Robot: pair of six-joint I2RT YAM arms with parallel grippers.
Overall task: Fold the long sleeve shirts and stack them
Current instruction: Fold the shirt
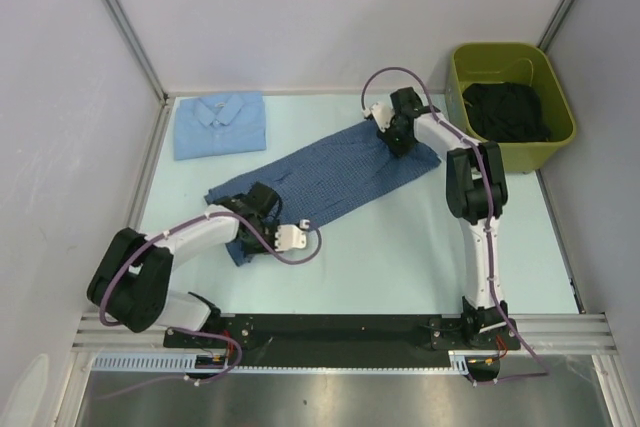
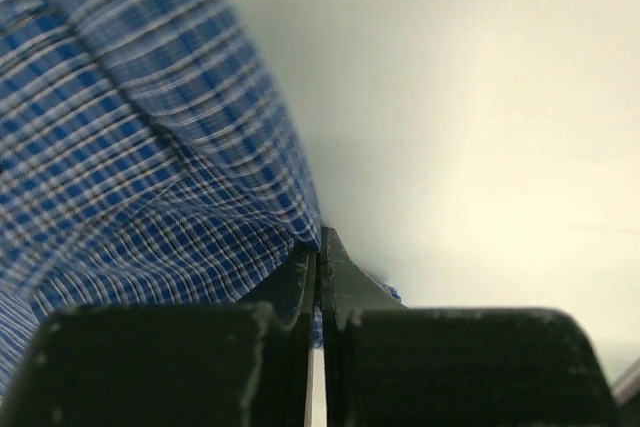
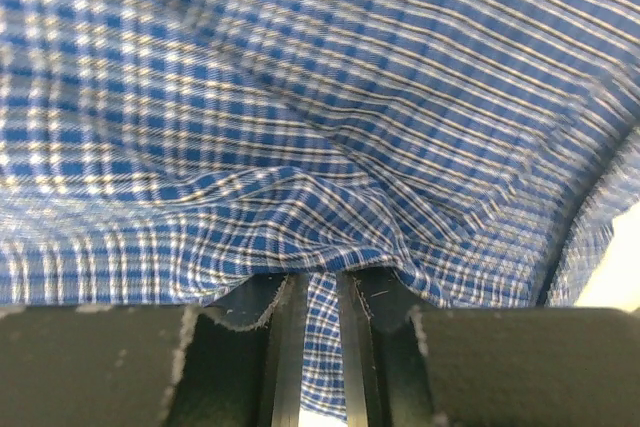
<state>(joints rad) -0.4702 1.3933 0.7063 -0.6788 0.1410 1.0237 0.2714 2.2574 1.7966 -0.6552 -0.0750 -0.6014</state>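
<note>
The medium blue checked shirt (image 1: 330, 177) lies stretched in a long diagonal band across the table. My left gripper (image 1: 255, 215) is shut on its near left end; the left wrist view shows checked cloth (image 2: 130, 147) pinched between the closed jaws (image 2: 318, 257). My right gripper (image 1: 398, 137) is slightly open at its far right end; the right wrist view shows a strip of the cloth (image 3: 320, 147) between the fingers (image 3: 320, 292). The pale blue shirt (image 1: 220, 124) lies folded at the far left corner, collar up.
A green bin (image 1: 548, 67) holding dark cloth (image 1: 505, 112) stands at the far right beside the table. Grey walls close in the left and back sides. The pale table top (image 1: 400, 257) shows in front of the checked shirt.
</note>
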